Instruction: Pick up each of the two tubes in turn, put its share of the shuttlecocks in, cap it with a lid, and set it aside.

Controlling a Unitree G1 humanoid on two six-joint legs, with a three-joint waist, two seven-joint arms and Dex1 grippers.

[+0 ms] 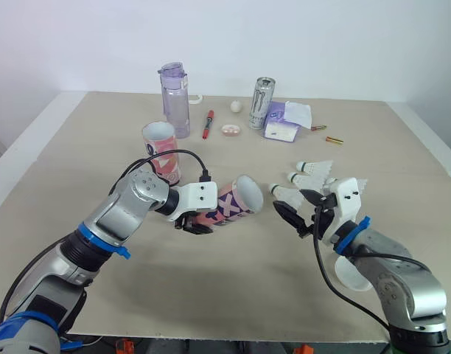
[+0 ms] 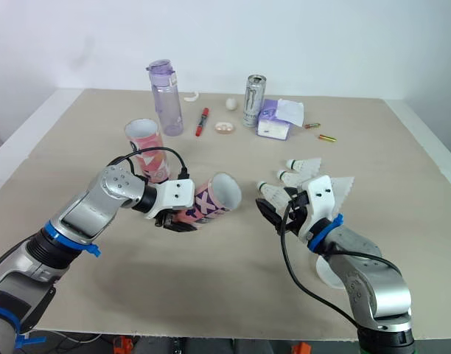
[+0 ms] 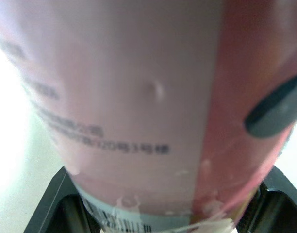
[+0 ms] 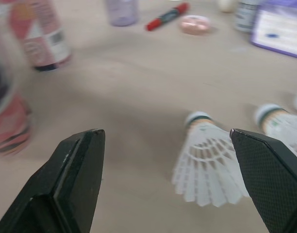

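The left tool (image 1: 192, 221) clamps the tube (image 1: 233, 203), held tilted upward, mouth pointing at the right tool (image 1: 300, 209). That tool, spread wide, hangs just beyond the tube's mouth, facing the nearest shuttlecock (image 1: 286, 194), whose cork points toward the tube.

Held tube (image 3: 139, 97) print blurred, shuttlecock (image 4: 279, 124) cut off at edge

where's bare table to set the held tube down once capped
The beige table is bare left of the upright pink tube and purple water bottle, and along the middle of the near edge. Crowded: the far middle around the silver can, and the white shuttlecocks by the right gripper.
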